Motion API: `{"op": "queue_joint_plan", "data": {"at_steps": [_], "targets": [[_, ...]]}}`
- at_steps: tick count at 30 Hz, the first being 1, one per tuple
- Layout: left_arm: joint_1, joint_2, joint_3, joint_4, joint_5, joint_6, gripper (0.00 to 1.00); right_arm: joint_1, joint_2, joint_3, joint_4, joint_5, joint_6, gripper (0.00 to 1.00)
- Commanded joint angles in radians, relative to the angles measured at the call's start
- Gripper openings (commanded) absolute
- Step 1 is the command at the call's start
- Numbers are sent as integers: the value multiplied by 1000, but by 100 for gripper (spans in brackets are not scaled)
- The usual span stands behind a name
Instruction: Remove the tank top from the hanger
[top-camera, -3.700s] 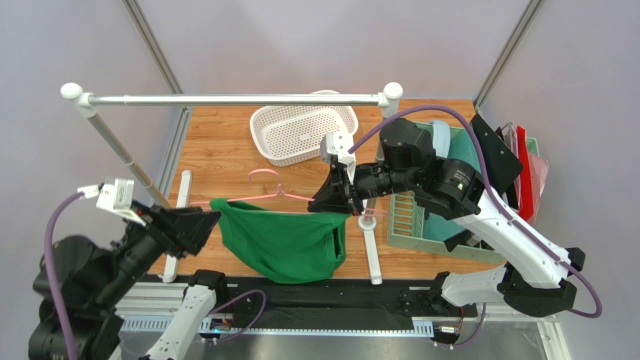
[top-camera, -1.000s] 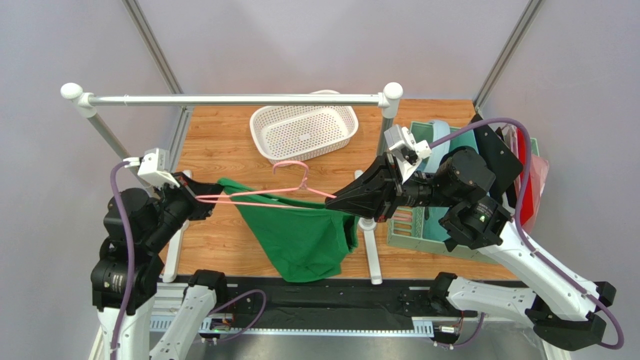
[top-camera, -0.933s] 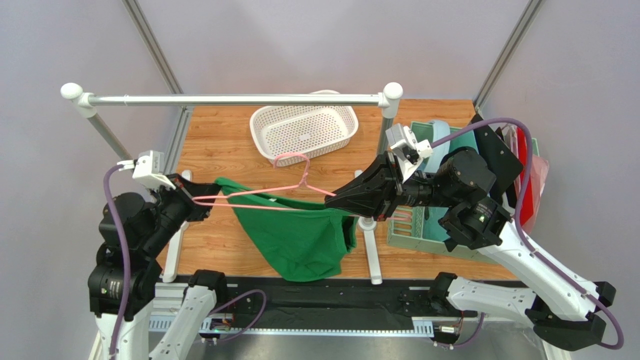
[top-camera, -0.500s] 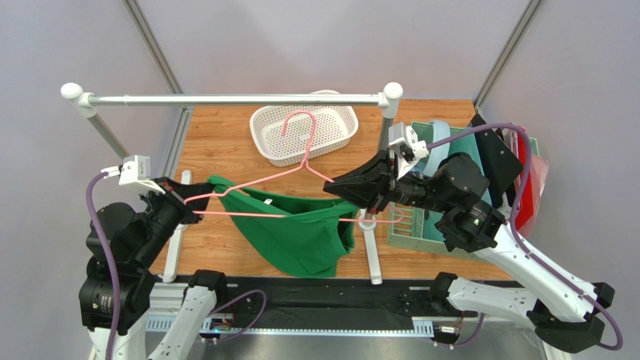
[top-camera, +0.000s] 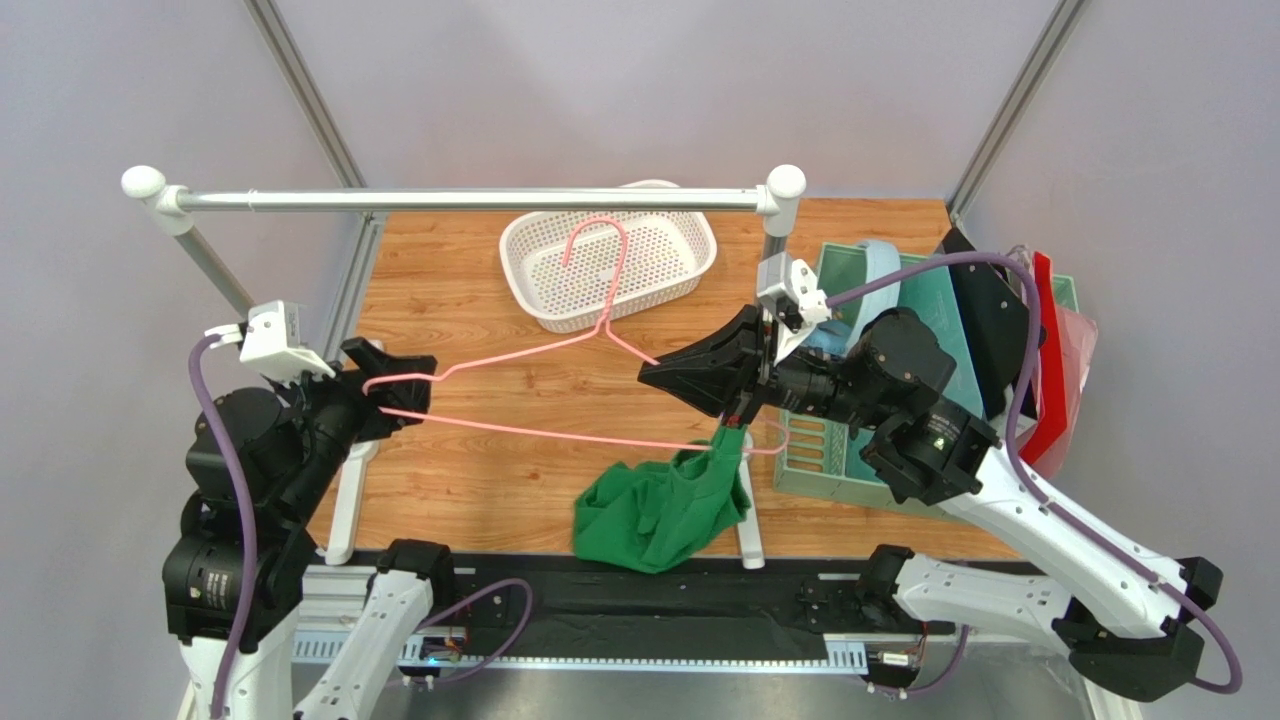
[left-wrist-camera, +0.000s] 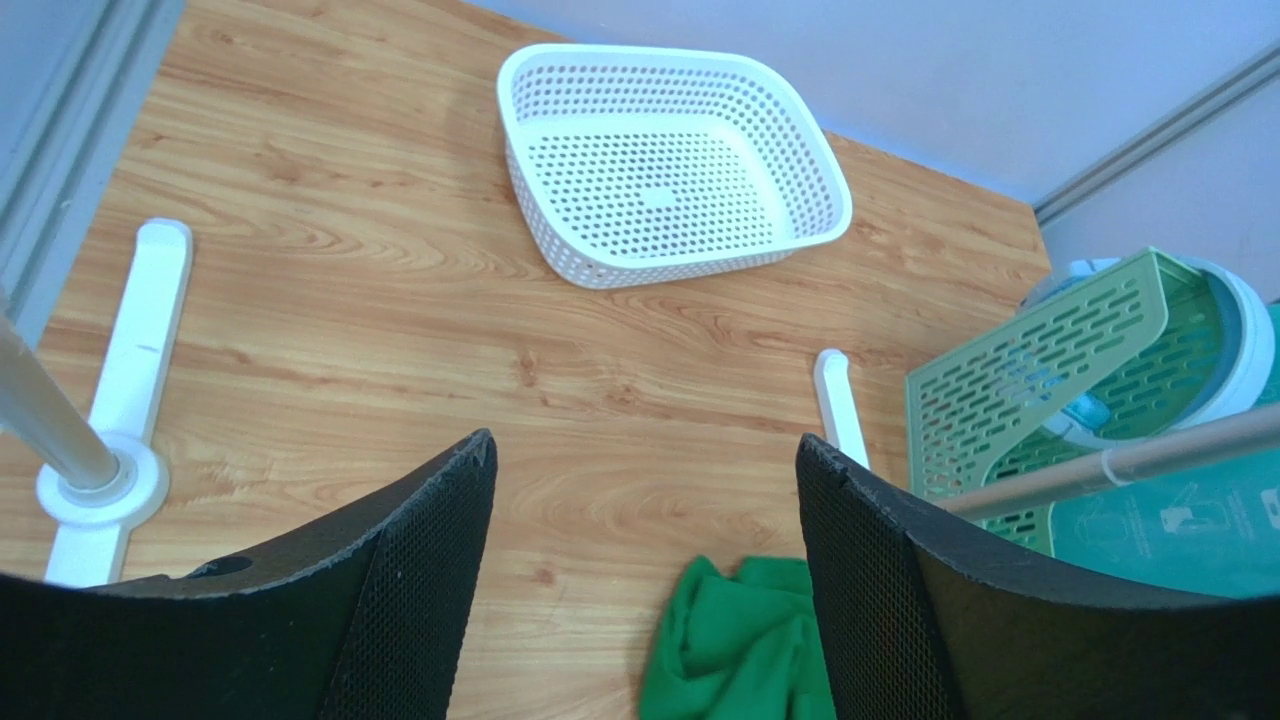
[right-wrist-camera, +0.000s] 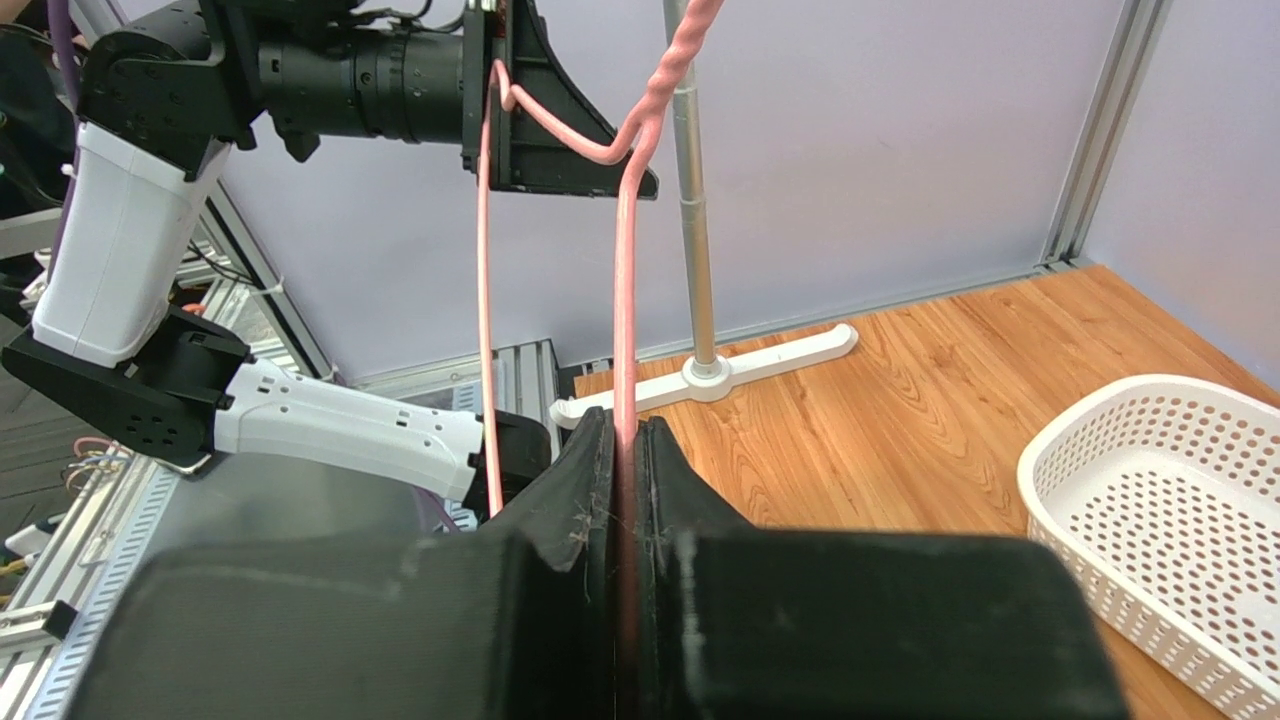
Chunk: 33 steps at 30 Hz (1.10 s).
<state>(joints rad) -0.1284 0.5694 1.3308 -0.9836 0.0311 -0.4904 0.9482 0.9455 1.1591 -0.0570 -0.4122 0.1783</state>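
The pink hanger (top-camera: 519, 431) is held level above the table, bare along most of its bar. My right gripper (top-camera: 652, 374) is shut on its right shoulder wire, seen clamped between the jaws in the right wrist view (right-wrist-camera: 624, 300). The green tank top (top-camera: 654, 515) hangs crumpled near the table's front edge, one fold reaching up to the hanger's right end. It also shows in the left wrist view (left-wrist-camera: 744, 645), low between the fingers. My left gripper (top-camera: 403, 387) is open at the hanger's left corner, jaws wide and empty (left-wrist-camera: 643, 446).
A white basket (top-camera: 601, 312) stands at the back under the silver rail (top-camera: 451, 198); it also shows in the left wrist view (left-wrist-camera: 661, 270). A green crate (top-camera: 819, 435) with boards stands on the right. The rail's white feet (top-camera: 744, 518) lie on the wood.
The tank top has slid off the hanger's left side and now hangs bunched from the right end. The left gripper has drawn back slightly to the left end.
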Motion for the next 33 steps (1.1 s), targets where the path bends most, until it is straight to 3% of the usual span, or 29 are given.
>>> {"op": "queue_joint_plan", "data": {"at_steps": [1, 8, 13, 16, 23, 26, 27, 28, 29, 30, 31, 33], "targets": [[-5, -46, 21, 28, -14, -6, 79, -3, -14, -39, 48, 61, -22, 0], [-5, -69, -9, 5, -173, -74, 78, -3, 13, -18, 109, 125, -43, 0], [-5, -91, 4, -87, -455, -132, 80, -3, 27, 4, 62, 167, -105, 0], [-5, -118, -4, -102, -555, -123, 82, -6, 27, 4, 11, 151, -134, 0], [-5, -193, -42, -67, -522, -114, 82, -5, 26, -9, 31, 124, -126, 0], [-5, -288, -126, 21, -276, 7, 85, -5, 30, -6, 29, 115, -140, 0], [-5, -321, -154, 66, -52, 42, 86, -6, 32, -1, 26, 116, -146, 0], [-5, -389, -186, 115, 67, 62, 87, -6, 33, 2, 25, 118, -155, 0], [-5, -425, -270, 266, 207, 67, 91, -6, 35, 4, 25, 118, -161, 0], [-5, -452, -318, 354, 495, 59, 91, -6, 38, 8, 28, 115, -163, 0], [-5, -492, -368, 446, 621, -12, 92, -6, 42, 17, 29, 112, -165, 0], [-5, -514, -528, 778, 927, -139, 96, -5, 55, 24, 36, 99, -163, 0]]}}
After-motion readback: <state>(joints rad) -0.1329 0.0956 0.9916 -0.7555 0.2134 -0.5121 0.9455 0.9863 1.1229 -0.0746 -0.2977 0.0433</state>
